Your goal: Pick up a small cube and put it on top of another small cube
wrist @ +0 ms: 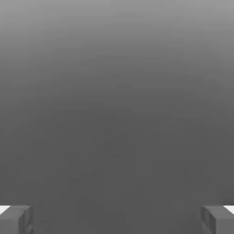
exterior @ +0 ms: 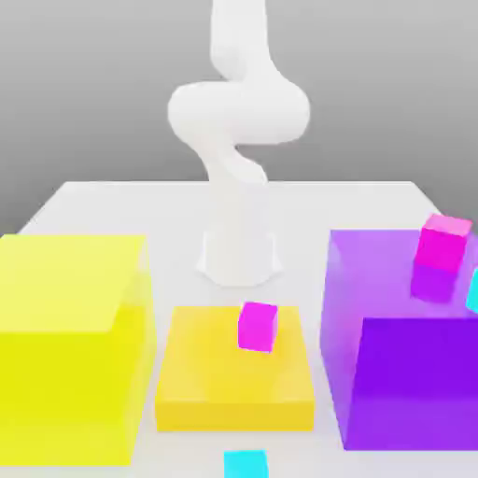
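Observation:
A small cyan cube (exterior: 245, 463) lies on the white table at the front edge of the exterior view, just in front of the low yellow block. Another cyan cube (exterior: 473, 291) peeks in at that view's right edge, on top of the purple block. My white arm (exterior: 238, 112) rises from its base at the table's middle and leaves the picture at the top. In the hand view my gripper (wrist: 117, 219) is open, its two grey fingertips (wrist: 16, 220) far apart, with plain grey background and nothing between them.
A tall yellow block (exterior: 70, 345) stands at the exterior view's left, a low yellow block (exterior: 233, 378) in the middle with a magenta cube (exterior: 258, 327) on it. A large purple block stands at the right, a magenta cube (exterior: 442, 243) on top.

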Controlling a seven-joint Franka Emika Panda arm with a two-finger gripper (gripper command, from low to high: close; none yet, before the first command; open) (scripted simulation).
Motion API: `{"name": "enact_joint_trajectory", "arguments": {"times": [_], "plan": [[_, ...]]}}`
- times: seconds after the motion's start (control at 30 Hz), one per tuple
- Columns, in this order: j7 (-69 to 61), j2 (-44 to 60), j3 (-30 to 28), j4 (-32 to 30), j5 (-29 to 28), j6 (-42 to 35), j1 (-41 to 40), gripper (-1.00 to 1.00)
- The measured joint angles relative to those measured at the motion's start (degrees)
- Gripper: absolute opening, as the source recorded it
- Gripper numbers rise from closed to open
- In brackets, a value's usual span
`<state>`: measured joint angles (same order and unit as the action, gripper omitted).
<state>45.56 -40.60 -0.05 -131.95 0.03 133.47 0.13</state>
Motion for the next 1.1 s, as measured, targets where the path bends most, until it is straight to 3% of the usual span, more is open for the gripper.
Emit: {"name": "enact_joint_trajectory", "arguments": {"times": [0.9, 1.07, 1.1], "plan": [[-2.80, 56.44, -0.09, -1.78, 0.11, 18.16, 0.88, 0.00], [-2.91, 66.82, -0.04, -0.33, 0.07, 25.10, 0.87, 0.00], [-2.92, 68.30, -0.04, -0.04, 0.08, 26.26, 0.87, -1.00]]}}
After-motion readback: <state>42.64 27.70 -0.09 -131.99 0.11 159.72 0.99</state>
